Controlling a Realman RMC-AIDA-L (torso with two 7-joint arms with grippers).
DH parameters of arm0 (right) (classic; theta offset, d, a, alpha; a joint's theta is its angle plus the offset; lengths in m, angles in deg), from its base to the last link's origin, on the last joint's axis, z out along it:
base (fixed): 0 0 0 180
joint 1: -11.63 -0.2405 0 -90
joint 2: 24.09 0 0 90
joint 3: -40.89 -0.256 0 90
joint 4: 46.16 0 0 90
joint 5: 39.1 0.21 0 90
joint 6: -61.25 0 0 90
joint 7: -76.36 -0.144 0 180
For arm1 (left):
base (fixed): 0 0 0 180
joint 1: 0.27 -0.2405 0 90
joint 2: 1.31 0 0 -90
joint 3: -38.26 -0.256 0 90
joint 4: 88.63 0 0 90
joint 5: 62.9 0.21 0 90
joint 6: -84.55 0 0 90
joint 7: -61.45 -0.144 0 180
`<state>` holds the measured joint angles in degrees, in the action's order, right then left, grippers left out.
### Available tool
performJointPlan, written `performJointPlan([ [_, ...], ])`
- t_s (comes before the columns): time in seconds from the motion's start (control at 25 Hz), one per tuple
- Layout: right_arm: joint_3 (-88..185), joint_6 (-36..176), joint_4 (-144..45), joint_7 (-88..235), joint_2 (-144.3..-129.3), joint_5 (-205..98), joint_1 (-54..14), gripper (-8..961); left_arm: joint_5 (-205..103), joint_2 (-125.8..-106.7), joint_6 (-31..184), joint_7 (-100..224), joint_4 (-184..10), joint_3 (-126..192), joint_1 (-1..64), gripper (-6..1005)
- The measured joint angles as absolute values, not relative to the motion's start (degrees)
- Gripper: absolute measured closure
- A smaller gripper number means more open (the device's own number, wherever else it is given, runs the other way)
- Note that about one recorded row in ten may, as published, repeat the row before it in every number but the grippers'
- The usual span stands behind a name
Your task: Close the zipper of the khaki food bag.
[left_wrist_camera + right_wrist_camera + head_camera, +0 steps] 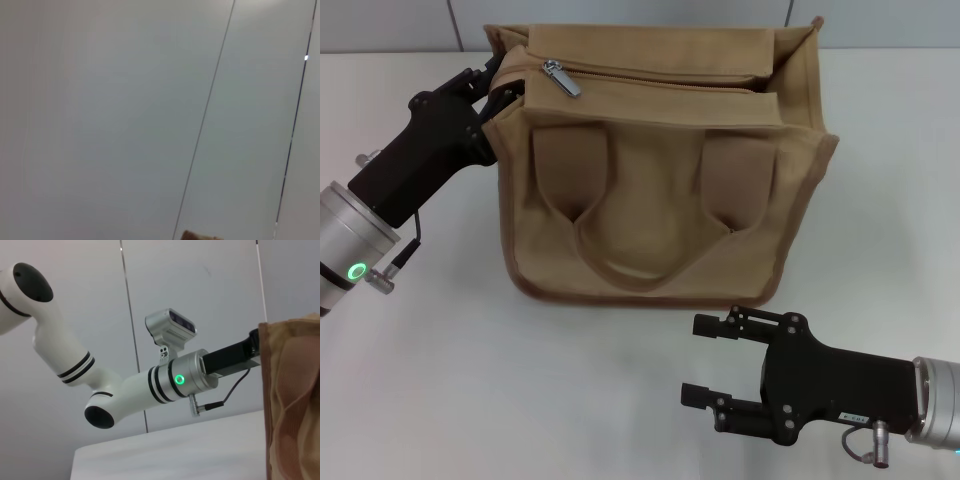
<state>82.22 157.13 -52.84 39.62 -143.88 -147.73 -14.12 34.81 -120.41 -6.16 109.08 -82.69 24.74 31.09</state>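
1. On the left of the head view, our left gripper (498,85) is pressed against the upper left corner of the khaki food bag (660,215), apparently steadying that end. Its fingertips are partly hidden against the canvas, but the jaws are still apart, closing on the trim.

2. The bag stands upright on the white table (470,380), toward the far middle, handle side facing us. The zipper (660,80) runs along its top panel, and the silver pull tab (560,77) sits at the left end. The teeth line looks drawn together to the right of the tab, but we cannot tell from this angle whether that means shut or still open. We judge the pull itself is not yet in any gripper, so the closing stroke looks still to be done.

3. On the right, our right gripper (705,360) hovers low in front of the bag, well apart from it, jaws apart and holding nothing.

4. Only the head view shows the zipper, the tab and both grippers together.

5. The left wrist view shows mostly a grey wall panel (125,110), with a sliver of khaki at its edge.

6. The right wrist view adds the left arm (150,385) from the side, its green ring lit, reaching to the bag's brown-trimmed edge (295,400).
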Motion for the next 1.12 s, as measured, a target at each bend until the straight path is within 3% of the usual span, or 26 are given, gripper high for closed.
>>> performJointPlan([
  [0.2, 81.97, 157.14, -52.84, 39.62, -143.88, -147.73, -14.04, 269, 35.02, -120.40, -7.13, 109.34, -82.83, 24.60, 31.02, 728],
  [0.4, 81.45, 157.79, -52.69, 39.62, -143.88, -147.74, -14.01, 270, 34.89, -120.39, -8.42, 109.57, -85.00, 24.80, 30.98, 930],
  [1.12, 70.84, 172.23, -54.52, 38.55, -143.17, -147.74, -8.62, 269, 35.24, -120.31, -11.82, 112.04, -86.35, 24.56, 34.67, 933],
])
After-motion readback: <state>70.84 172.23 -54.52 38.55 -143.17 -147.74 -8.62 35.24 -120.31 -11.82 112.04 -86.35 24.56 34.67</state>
